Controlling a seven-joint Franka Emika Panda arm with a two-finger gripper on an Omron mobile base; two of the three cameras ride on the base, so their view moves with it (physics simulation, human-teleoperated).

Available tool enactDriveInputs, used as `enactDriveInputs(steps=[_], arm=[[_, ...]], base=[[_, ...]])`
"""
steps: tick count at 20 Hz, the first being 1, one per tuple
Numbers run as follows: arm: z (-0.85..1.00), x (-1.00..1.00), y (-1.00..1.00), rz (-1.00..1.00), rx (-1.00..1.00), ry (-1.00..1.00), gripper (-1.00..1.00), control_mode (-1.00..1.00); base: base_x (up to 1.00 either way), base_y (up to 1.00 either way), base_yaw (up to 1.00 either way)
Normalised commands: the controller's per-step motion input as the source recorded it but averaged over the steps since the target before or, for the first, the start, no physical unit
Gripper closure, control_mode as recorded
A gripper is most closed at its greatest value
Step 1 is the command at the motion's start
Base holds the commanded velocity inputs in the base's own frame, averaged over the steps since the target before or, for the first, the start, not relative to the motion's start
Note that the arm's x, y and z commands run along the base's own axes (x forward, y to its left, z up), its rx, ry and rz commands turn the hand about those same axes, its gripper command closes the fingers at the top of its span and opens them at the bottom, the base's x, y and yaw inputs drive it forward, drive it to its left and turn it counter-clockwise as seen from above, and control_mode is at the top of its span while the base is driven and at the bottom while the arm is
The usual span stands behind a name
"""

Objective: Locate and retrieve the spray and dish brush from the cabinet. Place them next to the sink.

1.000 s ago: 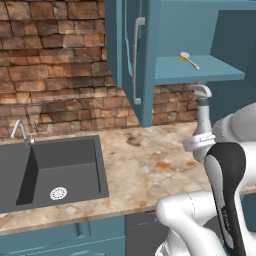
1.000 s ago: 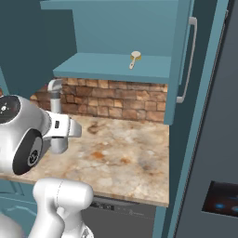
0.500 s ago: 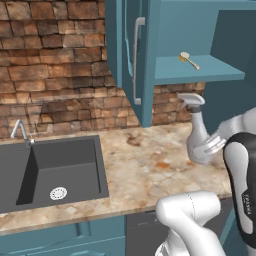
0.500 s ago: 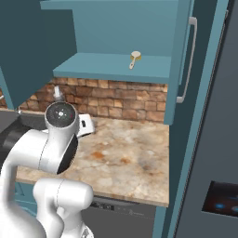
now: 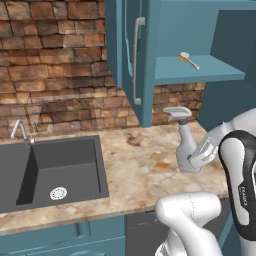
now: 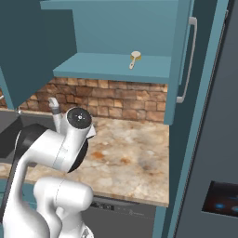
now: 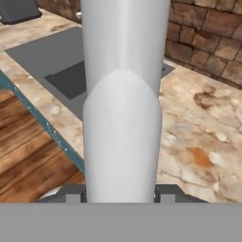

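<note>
The spray [image 5: 183, 142] is a pale grey bottle held upright, its base low at the stone counter [image 5: 135, 170]; contact cannot be told. My gripper [image 5: 194, 160] is shut on its lower body from the right. In the hand view the spray [image 7: 124, 104] stands tall between my fingertips [image 7: 71, 194]. Its nozzle [image 6: 54, 105] pokes out behind my arm in the right base view. The dish brush [image 5: 189, 60] [image 6: 134, 59] lies on the shelf of the open teal cabinet [image 5: 200, 76]. The dark sink [image 5: 55, 165] lies well left of the spray.
The cabinet door [image 5: 127, 55] with its grey bar handle [image 5: 136, 60] stands open above the counter's back. A chrome faucet [image 5: 20, 131] rises behind the sink. A tall dark fridge [image 6: 218, 139] closes the right side. Brick wall [image 5: 55, 65] backs the counter.
My arm has carried the spray down and to the left, from just under the shelf to counter level, nearer the sink. The dish brush has stayed on the shelf.
</note>
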Motion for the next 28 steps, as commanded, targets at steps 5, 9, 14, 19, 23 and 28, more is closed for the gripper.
enactDriveInputs(steps=[5,9,14,19,23,28], arm=[[-0.28,0.19,0.13,0.00,0.00,-0.05,1.00,-1.00],[-0.32,0.24,0.07,0.00,0.00,-0.16,1.00,-1.00],[-0.37,0.30,0.10,0.09,0.05,-0.10,1.00,-1.00],[-0.31,0.45,0.20,0.17,0.10,0.02,1.00,-1.00],[-0.11,0.46,0.09,0.11,0.05,0.05,1.00,-1.00],[-0.05,0.54,0.00,0.14,0.02,0.00,1.00,-1.00]], base=[[0.00,0.00,0.00],[0.00,0.00,0.00],[0.00,0.00,0.00],[0.00,0.00,0.00],[0.00,0.00,0.00],[0.00,0.00,0.00]])
